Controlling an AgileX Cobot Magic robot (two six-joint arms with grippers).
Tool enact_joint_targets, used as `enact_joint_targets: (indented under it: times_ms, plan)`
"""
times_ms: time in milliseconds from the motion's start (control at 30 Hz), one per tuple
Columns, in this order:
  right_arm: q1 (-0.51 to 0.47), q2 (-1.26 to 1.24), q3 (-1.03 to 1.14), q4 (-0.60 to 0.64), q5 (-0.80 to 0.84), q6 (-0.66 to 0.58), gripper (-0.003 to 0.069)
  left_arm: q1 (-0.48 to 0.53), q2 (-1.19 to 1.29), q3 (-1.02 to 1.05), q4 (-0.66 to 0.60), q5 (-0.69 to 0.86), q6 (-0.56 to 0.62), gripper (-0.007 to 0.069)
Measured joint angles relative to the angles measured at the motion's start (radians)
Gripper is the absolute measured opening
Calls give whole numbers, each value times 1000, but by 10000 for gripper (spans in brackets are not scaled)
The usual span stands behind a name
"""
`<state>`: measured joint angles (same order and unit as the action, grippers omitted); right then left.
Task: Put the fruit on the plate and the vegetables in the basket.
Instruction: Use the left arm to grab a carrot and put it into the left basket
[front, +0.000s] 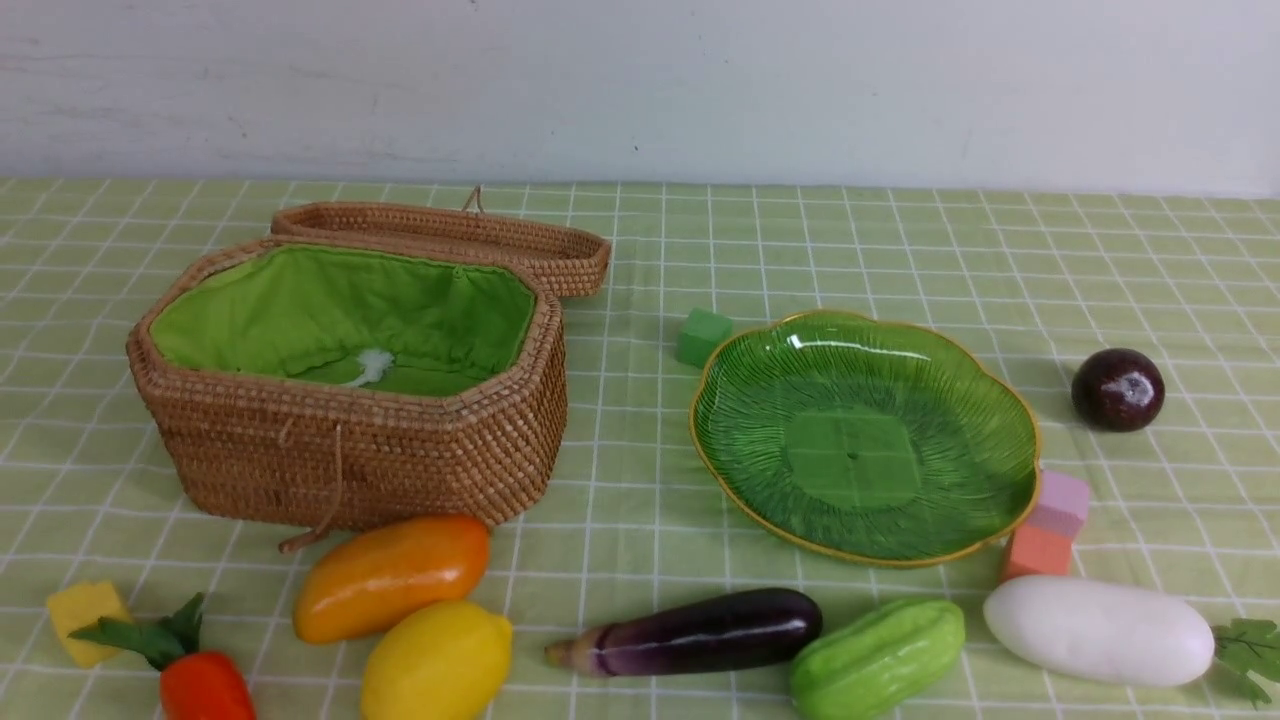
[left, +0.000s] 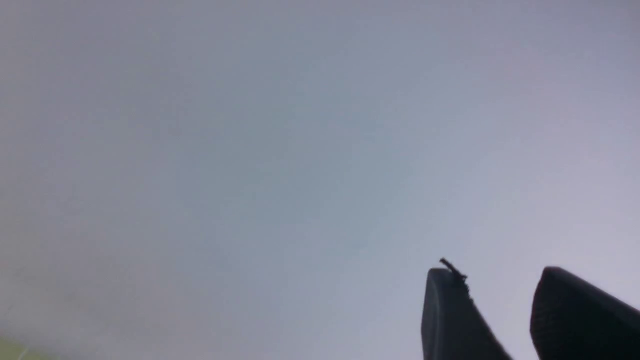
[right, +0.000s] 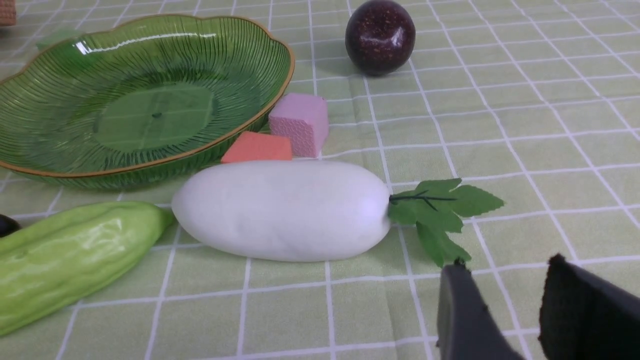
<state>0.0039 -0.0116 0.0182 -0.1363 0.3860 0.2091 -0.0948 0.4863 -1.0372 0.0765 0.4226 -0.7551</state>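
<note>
The wicker basket (front: 350, 440) stands open at left, green-lined. The green glass plate (front: 865, 435) sits right of centre and holds nothing; it also shows in the right wrist view (right: 75, 55). Mango (front: 390, 575), lemon (front: 437, 662) and red-orange vegetable (front: 205, 685) lie at front left. Eggplant (front: 700, 630), gourd (front: 878, 658) and white radish (front: 1100, 630) lie at front right. The dark purple ball (front: 1118, 390) sits right of the plate. My right gripper (right: 502, 267) is open and empty, just near the radish (right: 285, 210) leaves. My left gripper (left: 500, 272) is open, facing only a blank wall.
Foam cubes lie about: green (front: 703, 335) behind the plate, pink (front: 1060, 503) and orange (front: 1035, 553) at its right edge, yellow (front: 85, 615) at front left. The basket lid (front: 450, 235) lies open behind the basket. Neither arm shows in the front view.
</note>
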Motion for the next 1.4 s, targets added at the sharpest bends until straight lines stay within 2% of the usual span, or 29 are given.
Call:
enact_joint_targets:
  times_ms: [67,133,300,500,633,733,967,1100,1400]
  plan:
    - [0,0,0,0,0,0,242,0,125,-101,18,233,1,239]
    - [0,0,0,0,0,0,242,0,208,-132,46,388,8,239]
    - [0,0,0,0,0,0,242,0,365,-143,54,541,7,239]
    - [0,0,0,0,0,0,242,0,603,-143,-172,799,45,239]
    - [0,0,0,0,0,0,242,-2,719,-141,-232,813,74,239]
    - [0,0,0,0,0,0,242,-31,753,-119,-235,808,49,239]
    - [0,0,0,0,0,0,242,-245,762,90,-43,775,-218,239]
    - [0,0,0,0,0,0,242,-311,784,198,-4,700,-320,239]
    - [0,0,0,0,0,0,242,-313,907,225,22,574,-328,239]
